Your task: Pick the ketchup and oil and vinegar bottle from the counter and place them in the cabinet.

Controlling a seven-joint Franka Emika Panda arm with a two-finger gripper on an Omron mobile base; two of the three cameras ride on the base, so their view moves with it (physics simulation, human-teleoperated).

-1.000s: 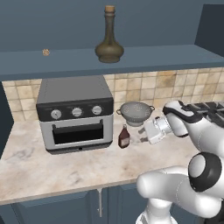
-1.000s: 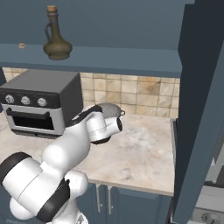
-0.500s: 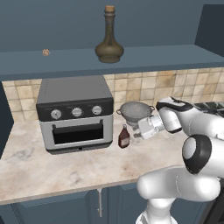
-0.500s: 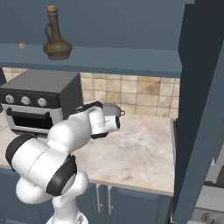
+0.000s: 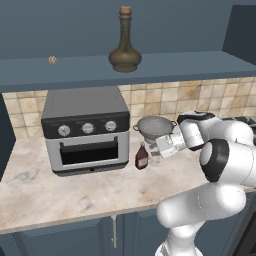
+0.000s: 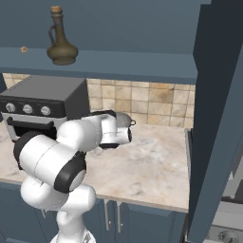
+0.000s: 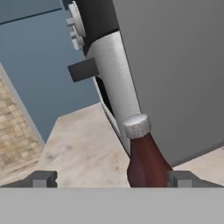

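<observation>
The ketchup (image 5: 142, 157) is standing on the counter (image 5: 60, 195) just beside the toaster oven (image 5: 86, 131), as the gripper (image 7: 111, 179), fingers spread wide and holding nothing, is closing in sideways from a second ago, the bottle now sitting just ahead of its tips. The oil and vinegar bottle (image 5: 125, 42) is already resting on the cabinet (image 5: 165, 67) shelf, so the ketchup appears the last item left; a colander (image 5: 155, 126) is sitting behind.
</observation>
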